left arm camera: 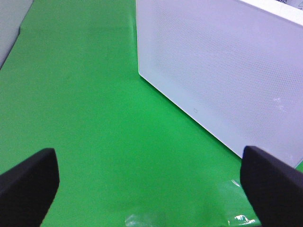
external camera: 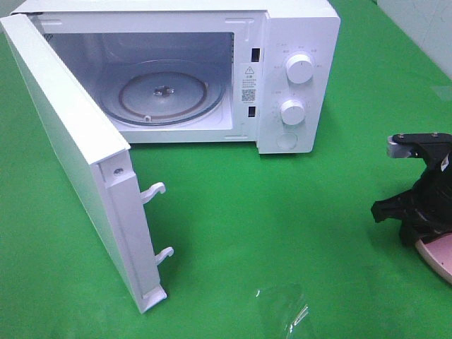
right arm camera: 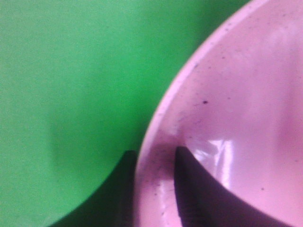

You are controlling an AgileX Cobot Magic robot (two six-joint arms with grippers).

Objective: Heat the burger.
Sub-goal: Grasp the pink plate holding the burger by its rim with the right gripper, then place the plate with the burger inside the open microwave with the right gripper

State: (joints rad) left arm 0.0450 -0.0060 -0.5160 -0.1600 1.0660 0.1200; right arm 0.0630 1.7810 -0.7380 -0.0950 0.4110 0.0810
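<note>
Cut off and tiny
The pink plate (external camera: 439,260) runs off the edge; the words on the microwave (external camera: 318,35) are too small to read.

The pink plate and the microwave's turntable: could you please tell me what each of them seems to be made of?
The pink plate looks like glossy plastic or glazed ceramic. Its smooth surface shows bright reflections and fine dark specks, but I cannot tell which of the two it is. The turntable looks like clear glass, as it is see-through with a shiny rim.
</note>
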